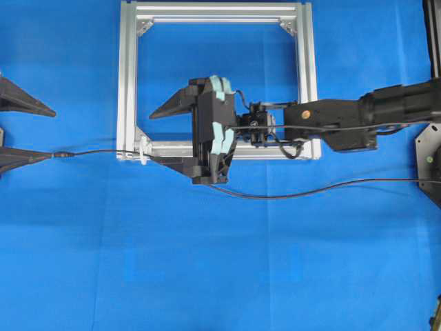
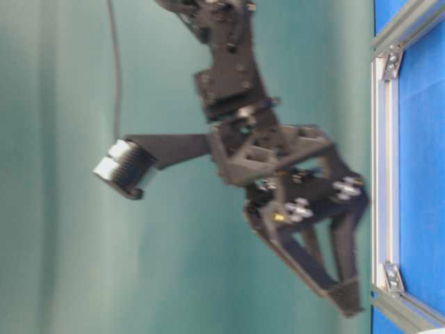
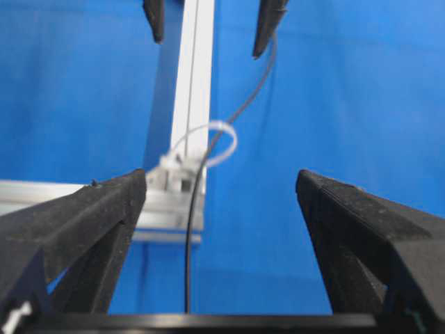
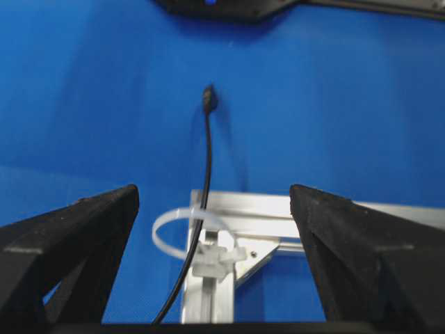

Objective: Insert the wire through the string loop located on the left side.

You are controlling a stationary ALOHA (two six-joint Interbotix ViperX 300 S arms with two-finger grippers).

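Note:
The thin black wire [image 1: 103, 152] runs from its small plug [image 1: 62, 156] on the left, through the white string loop [image 1: 142, 152] at the frame's lower left corner, and trails off to the right [image 1: 310, 189]. My left gripper [image 1: 54, 135] stands open at the far left, its lower fingertip beside the plug, holding nothing. My right gripper [image 1: 153, 139] reaches across the frame and is open around the loop's corner. In the right wrist view the wire [image 4: 201, 202] passes through the loop [image 4: 167, 229] and the plug [image 4: 208, 97] lies free on the cloth. The left wrist view shows wire [image 3: 191, 229] and loop [image 3: 219, 142].
The square silver aluminium frame [image 1: 127, 83] lies on the blue cloth at top centre. The right arm [image 1: 386, 107] stretches over its lower bar. The wire's slack curves across the cloth below the frame. A black mount [image 1: 431, 162] sits at the right edge.

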